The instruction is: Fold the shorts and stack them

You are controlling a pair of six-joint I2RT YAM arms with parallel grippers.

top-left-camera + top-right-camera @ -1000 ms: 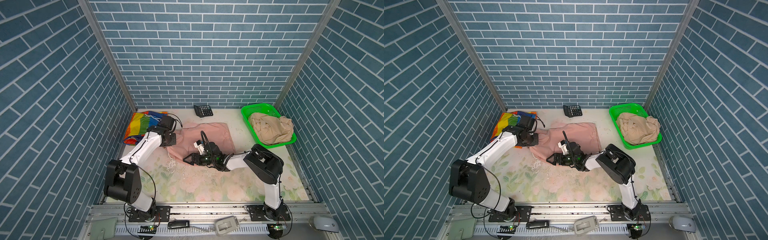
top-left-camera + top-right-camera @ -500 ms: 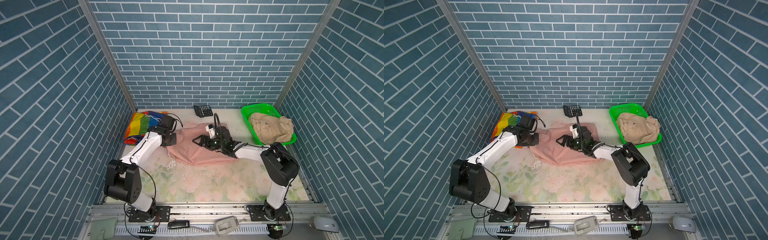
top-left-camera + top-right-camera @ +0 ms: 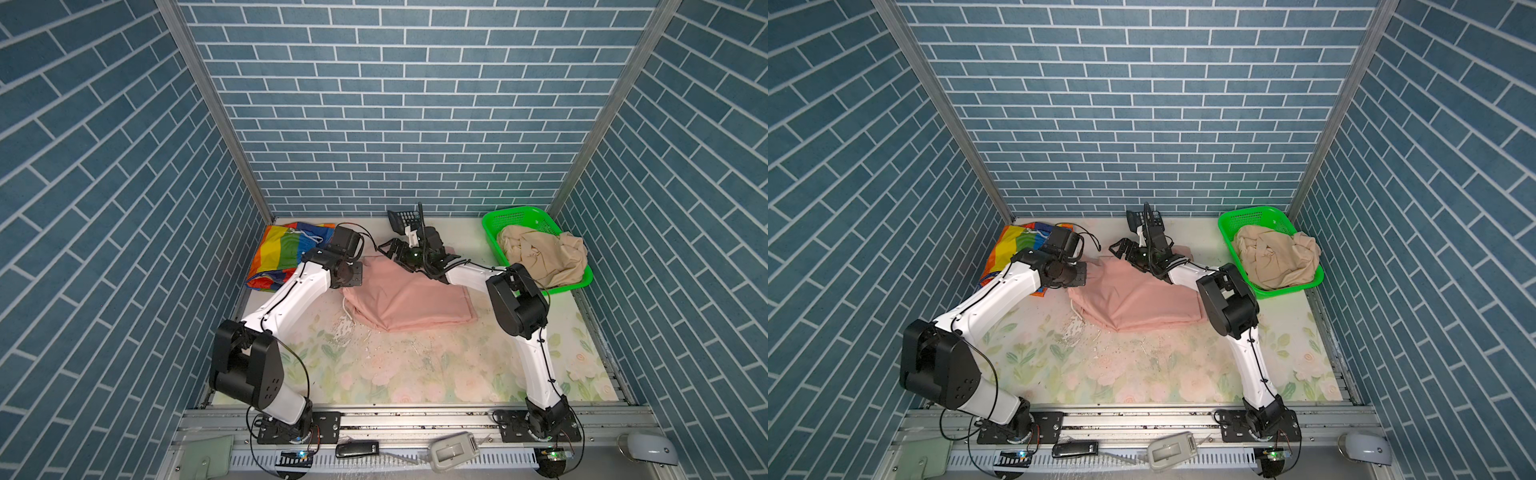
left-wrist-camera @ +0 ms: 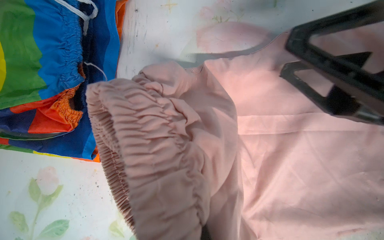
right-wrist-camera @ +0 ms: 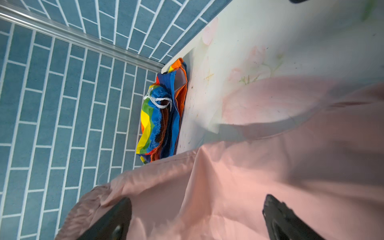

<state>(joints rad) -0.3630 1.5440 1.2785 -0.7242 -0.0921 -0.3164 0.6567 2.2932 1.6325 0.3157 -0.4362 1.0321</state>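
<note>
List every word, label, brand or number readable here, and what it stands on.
No text is legible.
Keys of the calculator: too small to read.
Dark mark on the white device at the front edge: too small to read.

I am showing white shells and blocky black joints (image 3: 517, 307) on my left arm (image 3: 291, 297) and right arm (image 3: 536, 365), black cables (image 3: 306, 376) running along both, black fingers (image 5: 278, 216) on my right gripper (image 5: 197, 198).

Basket (image 3: 515, 217) sat in the back right corner, calculator (image 3: 400, 218) against the back wall, well apart on the flowery table (image 3: 415, 374).
</note>
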